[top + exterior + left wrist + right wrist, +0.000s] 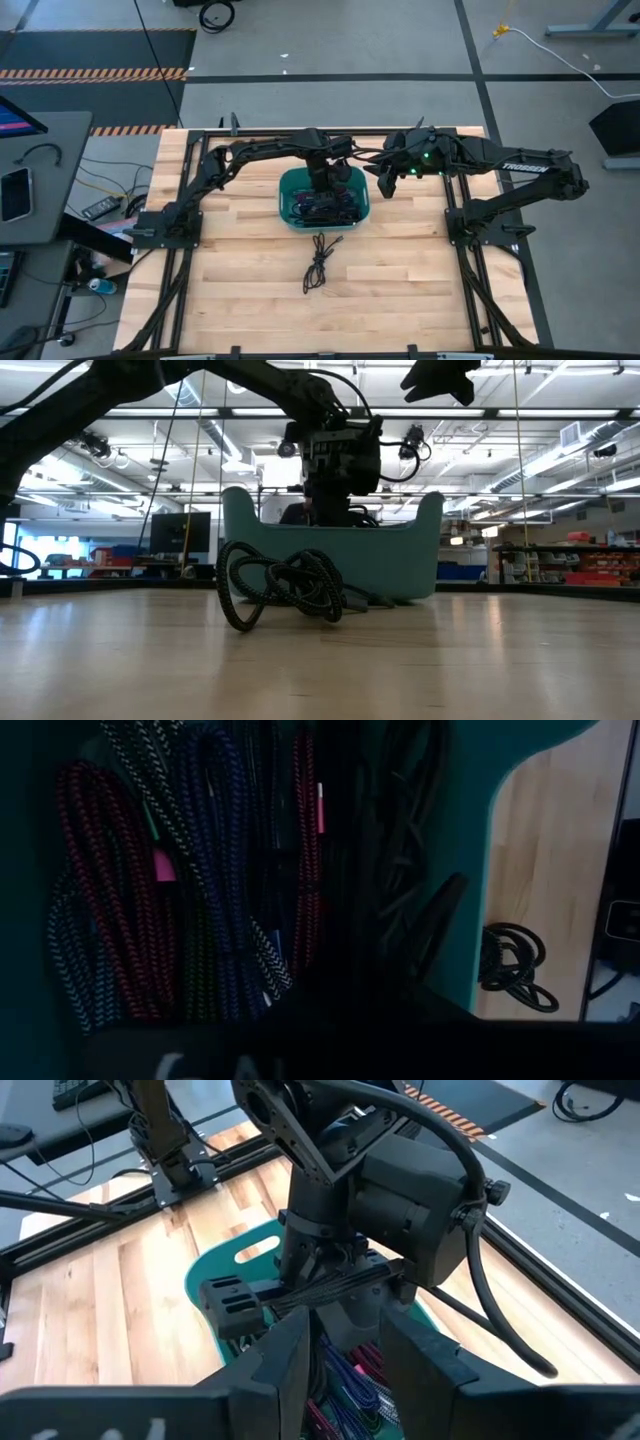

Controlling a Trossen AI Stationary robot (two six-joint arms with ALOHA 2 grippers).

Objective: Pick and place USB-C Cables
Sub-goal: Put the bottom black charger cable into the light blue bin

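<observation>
The teal bin holds several USB-C cables, magenta, blue, green and black, lying side by side on its floor. One black cable lies loosely coiled on the table in front of the bin, seen also in the low view. My left gripper points down into the bin, nearly closed, close above the cables. My right gripper hovers open above the table just right of the bin, holding nothing. My left gripper reaches into the bin from above, with its fingers nearly closed over the cable pile. They are most likely closed on a cable.
Black metal frames run along the table's left and right sides and carry the arm bases. Bare wood stretches from the loose cable to the near edge. A desk with a phone stands off the table's left.
</observation>
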